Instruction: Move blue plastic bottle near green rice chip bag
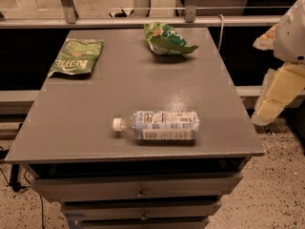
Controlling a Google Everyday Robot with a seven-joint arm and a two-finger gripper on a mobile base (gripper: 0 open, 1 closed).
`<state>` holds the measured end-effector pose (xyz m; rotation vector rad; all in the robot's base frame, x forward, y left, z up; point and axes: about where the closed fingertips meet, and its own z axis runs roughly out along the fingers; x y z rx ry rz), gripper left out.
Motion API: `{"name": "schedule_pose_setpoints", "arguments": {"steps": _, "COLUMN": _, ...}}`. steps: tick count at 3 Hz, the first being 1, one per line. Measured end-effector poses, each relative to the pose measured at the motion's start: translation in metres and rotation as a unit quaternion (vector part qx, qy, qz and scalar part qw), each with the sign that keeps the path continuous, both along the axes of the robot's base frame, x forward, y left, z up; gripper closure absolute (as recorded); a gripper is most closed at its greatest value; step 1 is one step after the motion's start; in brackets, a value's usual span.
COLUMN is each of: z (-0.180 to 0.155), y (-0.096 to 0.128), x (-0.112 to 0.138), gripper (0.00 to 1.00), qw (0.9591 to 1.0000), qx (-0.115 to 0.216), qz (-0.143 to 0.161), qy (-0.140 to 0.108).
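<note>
Likely robot lab or office test area: plain grey tabletop [143, 89] on drawer cabinet [138, 187], speckled terrazzo floor [276, 185], metal rail [143, 22] behind. Claw [271, 109] hangs off tabletop's right edge.
</note>
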<state>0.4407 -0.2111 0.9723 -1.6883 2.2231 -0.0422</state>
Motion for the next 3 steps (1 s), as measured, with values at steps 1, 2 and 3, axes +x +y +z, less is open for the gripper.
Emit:
{"name": "schedule_pose_setpoints", "arguments": {"steps": 1, "z": -0.025, "y": 0.032, "x": 0.008, "gripper": 0.0, "qw": 0.998, "qx": 0.061, "qz": 0.0, "qy": 0.015}}
{"name": "schedule_pose_setpoints", "arguments": {"steps": 2, "z": -0.051, "y": 0.078, "x": 0.007, "gripper": 0.0, "qw": 0.9917, "qx": 0.124, "qz": 0.022, "qy": 0.027}}
{"name": "schedule_pose_setpoints", "arguments": {"steps": 3, "z": -0.068, "y": 0.112, "x": -0.003, "gripper": 0.0, "qw": 0.9844, "qx": 0.167, "qz": 0.043, "qy": 0.035}}
